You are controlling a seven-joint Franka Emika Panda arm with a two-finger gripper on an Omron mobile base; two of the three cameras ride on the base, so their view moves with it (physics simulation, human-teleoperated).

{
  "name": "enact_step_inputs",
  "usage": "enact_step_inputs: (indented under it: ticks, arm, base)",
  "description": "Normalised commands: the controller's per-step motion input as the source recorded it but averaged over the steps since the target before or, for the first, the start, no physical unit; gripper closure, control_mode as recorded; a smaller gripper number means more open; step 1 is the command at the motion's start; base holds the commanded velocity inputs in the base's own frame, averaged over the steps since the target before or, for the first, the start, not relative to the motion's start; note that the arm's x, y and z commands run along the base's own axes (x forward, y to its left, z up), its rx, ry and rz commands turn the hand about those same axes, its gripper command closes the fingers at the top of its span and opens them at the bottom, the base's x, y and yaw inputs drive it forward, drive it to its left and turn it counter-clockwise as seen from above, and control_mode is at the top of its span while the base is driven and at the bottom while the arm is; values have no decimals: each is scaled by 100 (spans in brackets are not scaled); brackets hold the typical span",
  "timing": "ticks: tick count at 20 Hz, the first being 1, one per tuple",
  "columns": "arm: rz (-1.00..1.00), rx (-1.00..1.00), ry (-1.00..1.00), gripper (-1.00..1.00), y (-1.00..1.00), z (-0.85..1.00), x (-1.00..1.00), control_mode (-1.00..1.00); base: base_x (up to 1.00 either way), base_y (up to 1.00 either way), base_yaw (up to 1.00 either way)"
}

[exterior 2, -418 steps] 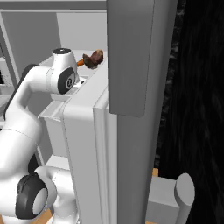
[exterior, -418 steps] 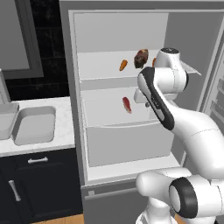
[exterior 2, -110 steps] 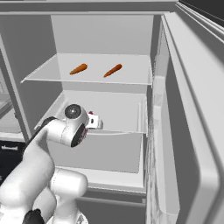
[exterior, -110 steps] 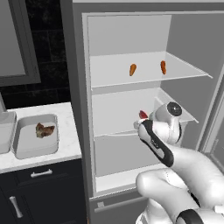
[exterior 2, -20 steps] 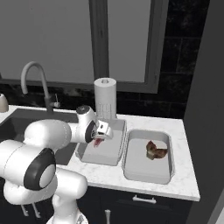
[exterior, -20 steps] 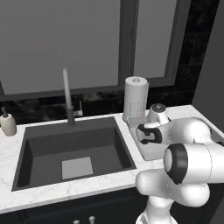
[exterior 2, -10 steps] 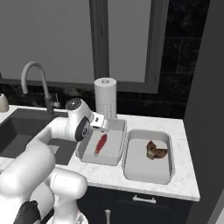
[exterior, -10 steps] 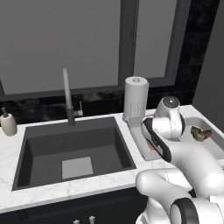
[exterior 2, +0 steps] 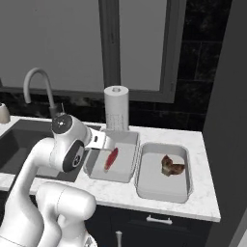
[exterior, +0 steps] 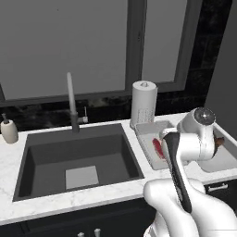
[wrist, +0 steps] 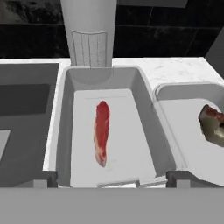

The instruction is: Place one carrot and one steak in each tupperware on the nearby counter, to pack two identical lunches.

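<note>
Two tupperware trays being seen side by side on desk: red steak lying in left tupperware, brown steak in right tupperware. Hand being held wide open, empty, above near rim.

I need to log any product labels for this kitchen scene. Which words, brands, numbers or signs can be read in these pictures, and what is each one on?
None: no readable text anywhere.
The paper towel roll bears only a faint embossed grid, no letters.
The soap bottle by the sink shows no label.
Both tupperware trays, the red steak, the brown steak and the counter are unmarked.
</note>
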Motion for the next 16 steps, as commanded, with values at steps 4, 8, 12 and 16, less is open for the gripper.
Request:
enact_step_inputs:
  ticks: [4,8,12,16]
  arm:
    - [6,-5,-19,-100,6,1,-75,100]
    - [0,0,0,-100,0,0,0,100]
    - [0,0,0,-100,0,0,0,100]
    - [0,0,0,-100,0,0,0,100]
  base:
    - [-25,4,4]
    - [-100,8,16]
    - [-100,-4,6]
    - [-100,-47,1]
